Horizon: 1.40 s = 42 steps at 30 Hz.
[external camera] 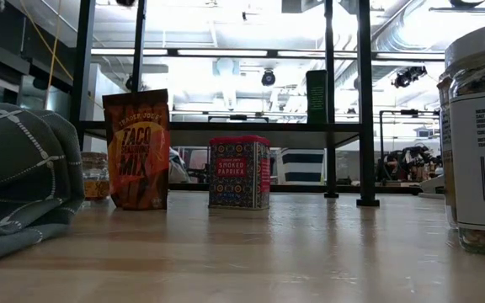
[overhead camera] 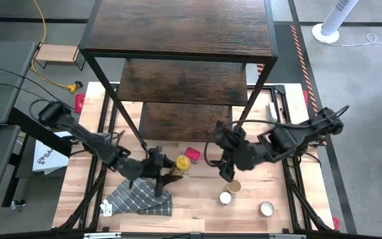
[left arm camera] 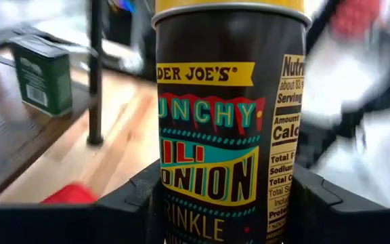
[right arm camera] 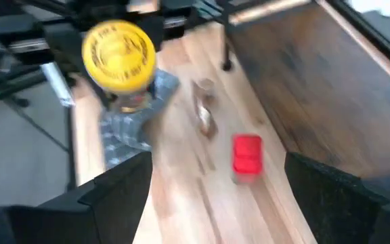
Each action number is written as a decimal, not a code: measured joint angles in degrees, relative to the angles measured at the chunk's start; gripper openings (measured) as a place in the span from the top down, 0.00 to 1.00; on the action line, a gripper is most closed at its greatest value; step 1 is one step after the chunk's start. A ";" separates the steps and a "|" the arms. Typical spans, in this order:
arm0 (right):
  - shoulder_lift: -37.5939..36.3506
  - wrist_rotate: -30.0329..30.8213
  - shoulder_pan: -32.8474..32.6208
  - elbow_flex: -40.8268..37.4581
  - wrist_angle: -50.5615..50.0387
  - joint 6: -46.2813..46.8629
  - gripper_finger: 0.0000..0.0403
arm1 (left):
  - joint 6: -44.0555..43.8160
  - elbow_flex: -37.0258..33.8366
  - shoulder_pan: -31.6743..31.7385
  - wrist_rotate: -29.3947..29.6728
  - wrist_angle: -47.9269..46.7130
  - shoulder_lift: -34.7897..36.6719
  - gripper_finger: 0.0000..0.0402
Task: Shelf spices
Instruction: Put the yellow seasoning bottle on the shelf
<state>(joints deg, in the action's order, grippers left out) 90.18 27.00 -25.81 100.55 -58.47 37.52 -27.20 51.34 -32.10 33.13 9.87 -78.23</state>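
A dark jar with a yellow lid [overhead camera: 182, 163], one of the spices, stands upright between the fingers of my left gripper [overhead camera: 170, 167], which is shut on it in front of the shelf [overhead camera: 178, 30]. My right gripper [overhead camera: 225, 174] hangs open just to the right of it, holding nothing. A red paprika tin [overhead camera: 191, 154] and a taco mix pouch [external camera: 137, 151] stand on the table by their bases. Three small jars [overhead camera: 233, 186] stand near the front right. A green tin [left arm camera: 42, 81] stands on a shelf board. My left gripper pinches the lower part of the jar's wall [left arm camera: 181, 203] between its two fingers [left arm camera: 131, 203], one on each side. The fingers come nearly level from the table's left. The jar stands upright in the hold; its bottom is out of view. The right wrist view shows it above the cloth.
A grey checked cloth [overhead camera: 141, 196] lies crumpled at the front left, below the held jar. The shelf's thin black legs [overhead camera: 121, 109] slant down to the table beside both arms. A large jar [external camera: 482, 135] stands close to the low camera on the right.
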 joint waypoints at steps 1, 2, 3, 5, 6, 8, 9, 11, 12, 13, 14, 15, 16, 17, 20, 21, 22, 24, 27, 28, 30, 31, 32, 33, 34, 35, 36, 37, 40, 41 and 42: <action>-0.24 1.70 -0.88 0.00 -1.76 1.90 0.17 | -0.48 -1.88 0.32 2.28 6.92 -1.86 0.53; -0.36 3.49 -2.00 0.00 -3.32 4.14 0.17 | -0.65 -3.28 0.93 4.88 14.36 -4.11 0.53; -0.46 5.47 -3.02 0.00 -5.00 6.41 0.17 | -0.64 -3.93 1.83 7.45 20.50 -6.82 0.53; -0.49 9.76 -4.93 0.00 -8.62 12.03 0.17 | 0.26 -3.33 4.26 10.63 29.64 -12.50 0.53; -0.49 11.80 -5.84 -0.04 -10.07 15.31 0.17 | 1.20 -2.27 5.74 11.14 32.44 -15.48 0.53; -0.49 15.04 -7.37 -0.09 -12.79 21.52 0.17 | 3.02 1.11 8.17 11.61 33.78 -20.75 0.53; -0.49 16.29 -8.05 -0.11 -13.78 24.25 0.17 | 3.28 2.92 9.31 13.05 33.23 -23.01 0.53; -0.49 17.85 -9.09 -0.11 -15.13 28.41 0.17 | 3.90 6.68 11.21 16.75 31.57 -26.81 0.53; -0.48 18.16 -9.47 -0.11 -15.59 29.75 0.17 | 5.07 8.14 12.11 18.62 30.78 -28.15 0.53; -0.47 18.23 -9.81 -0.11 -15.96 30.56 0.17 | 6.18 9.31 12.90 20.53 29.94 -29.02 0.53; -0.47 18.18 -10.06 -0.11 -16.15 31.10 0.17 | 7.05 10.19 13.60 22.58 29.05 -29.64 0.53; -0.47 17.90 -10.28 -0.11 -16.20 31.36 0.17 | 7.67 10.90 14.23 24.45 28.31 -29.94 0.53; -0.47 17.49 -10.44 -0.11 -16.20 31.51 0.17 | 8.19 11.07 14.72 25.78 27.78 -29.97 0.53; -0.47 17.22 -10.59 -0.13 -16.23 31.51 0.17 | 8.54 11.07 15.22 27.33 27.15 -29.93 0.53; -0.44 17.09 -10.63 -0.13 -16.16 31.51 0.17 | 8.19 11.04 16.90 28.37 24.14 -29.93 0.53; -0.44 17.15 -10.63 -0.13 -16.16 31.51 0.17 | 7.39 10.88 17.55 27.82 22.90 -29.95 0.53; -0.44 17.45 -10.63 -0.12 -16.15 31.50 0.17 | 6.21 10.56 18.18 27.03 21.87 -29.95 0.53; -0.40 18.05 -10.61 -0.13 -16.12 31.48 0.17 | 3.74 9.91 19.39 26.81 21.32 -30.66 0.53; -0.40 18.86 -10.61 -0.13 -16.12 30.86 0.17 | 1.97 9.50 20.75 27.51 22.04 -32.29 0.53; -0.40 19.11 -10.61 -0.13 -16.09 30.64 0.17 | 1.79 9.52 21.05 27.53 22.86 -32.83 0.53; -0.40 19.21 -10.61 -0.13 -16.09 30.55 0.17 | 1.88 9.56 21.38 27.56 24.16 -33.97 0.53; -0.40 19.23 -10.61 -0.13 -16.08 30.50 0.17 | 1.83 9.58 21.49 27.95 24.98 -34.42 0.53; -0.40 19.26 -10.61 -0.13 -16.08 30.44 0.17 | 1.91 9.61 21.63 28.17 25.68 -34.66 0.53; -0.40 19.25 -10.61 -0.13 -16.09 30.44 0.17 | 1.87 9.61 21.65 28.10 26.68 -34.94 0.53; -0.40 19.31 -10.61 -0.13 -16.09 30.37 0.17 | 1.87 9.61 21.65 27.70 27.99 -35.27 0.53; -0.40 19.39 -10.61 -0.13 -16.08 29.98 0.17 | 1.91 9.61 21.65 27.18 29.22 -35.46 0.53; -0.38 19.43 -10.61 -0.13 -16.07 29.75 0.17 | 1.90 9.61 21.65 26.58 29.75 -35.48 0.53; -0.38 19.43 -10.61 -0.13 -16.07 29.48 0.17 | 1.81 9.61 21.65 26.03 30.24 -35.48 0.52; -0.38 19.45 -10.61 -0.13 -16.05 28.24 0.17 | 1.85 9.61 21.58 25.28 30.35 -35.40 0.37; -0.38 19.45 -10.61 -0.13 -16.05 28.00 0.17 | 1.85 9.61 21.55 25.32 30.35 -35.39 0.32; -0.38 19.49 -10.61 -0.13 -16.05 27.80 0.17 | 1.87 9.61 21.54 25.29 30.38 -35.39 0.27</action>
<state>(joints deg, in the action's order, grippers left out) 89.80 46.49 -36.42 100.42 -74.52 65.32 -25.33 60.95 -10.57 58.42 40.25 -113.62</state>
